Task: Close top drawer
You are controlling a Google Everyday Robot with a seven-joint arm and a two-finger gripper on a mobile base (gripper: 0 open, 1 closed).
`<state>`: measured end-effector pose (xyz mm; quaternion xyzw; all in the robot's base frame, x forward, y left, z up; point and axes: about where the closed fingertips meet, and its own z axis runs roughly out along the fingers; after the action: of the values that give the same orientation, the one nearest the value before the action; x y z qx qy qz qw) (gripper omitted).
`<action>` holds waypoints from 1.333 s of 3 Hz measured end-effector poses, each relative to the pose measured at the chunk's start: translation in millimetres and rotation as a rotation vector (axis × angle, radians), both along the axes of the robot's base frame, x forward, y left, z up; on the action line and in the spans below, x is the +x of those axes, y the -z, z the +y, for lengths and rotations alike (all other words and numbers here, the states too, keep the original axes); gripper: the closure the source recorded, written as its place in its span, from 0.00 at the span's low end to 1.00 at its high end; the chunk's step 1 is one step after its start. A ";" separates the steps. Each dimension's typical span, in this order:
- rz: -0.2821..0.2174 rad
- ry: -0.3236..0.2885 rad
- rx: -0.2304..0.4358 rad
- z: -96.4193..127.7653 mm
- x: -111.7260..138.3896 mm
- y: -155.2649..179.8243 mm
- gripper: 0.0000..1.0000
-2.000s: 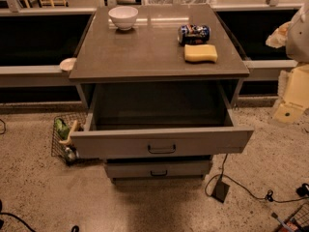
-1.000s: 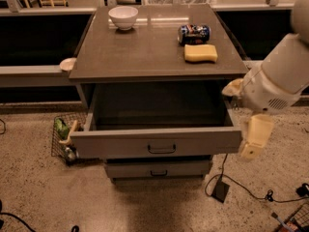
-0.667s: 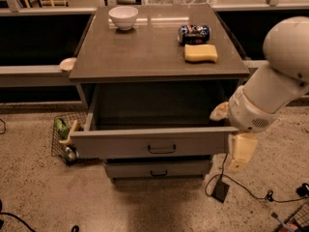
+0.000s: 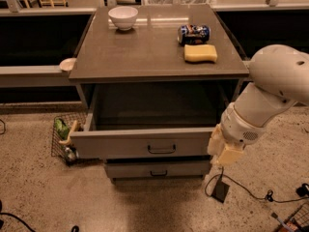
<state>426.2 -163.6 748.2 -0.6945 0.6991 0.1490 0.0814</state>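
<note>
Change since earlier: arm (image 4: 270,91) has swung in from the right edge of the view, and the gripper (image 4: 223,151) now sits at the right end of the drawer front. The drawer is still pulled out.
Top drawer (image 4: 140,145): open, standing well out from the cabinet (image 4: 145,57). The inside is dark and nothing can be made out in it.
Handle (image 4: 161,149): small dark bar at the centre of the front panel, free, well to the left of the gripper.
Gripper position: low on the right, level with the drawer front and overlapping its right end. Whether it touches the panel cannot be told.
Gripper state: cannot tell how far open. Nothing seen held.
Arm: large white housing to the right of the cabinet, sloping down and left to the cream gripper.
Lower drawer (image 4: 157,169): just under the top drawer, set further back, with a like handle.
Cabinet top: white bowl (image 4: 123,17) at back left. Blue can (image 4: 193,34) lies on its side at back right, and a yellow sponge (image 4: 200,52) is just in front of it.
Left of cabinet: wire basket (image 4: 59,151) on the floor by the drawer's left corner, with something green in it.
Floor, right front: dark block (image 4: 220,191) with a cable, below the gripper.
</note>
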 end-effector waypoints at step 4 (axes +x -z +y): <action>-0.111 -0.101 -0.137 -12.0 61.2 106.5 1.00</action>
<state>487.3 -175.6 641.7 -0.7402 0.6660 0.0661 0.0650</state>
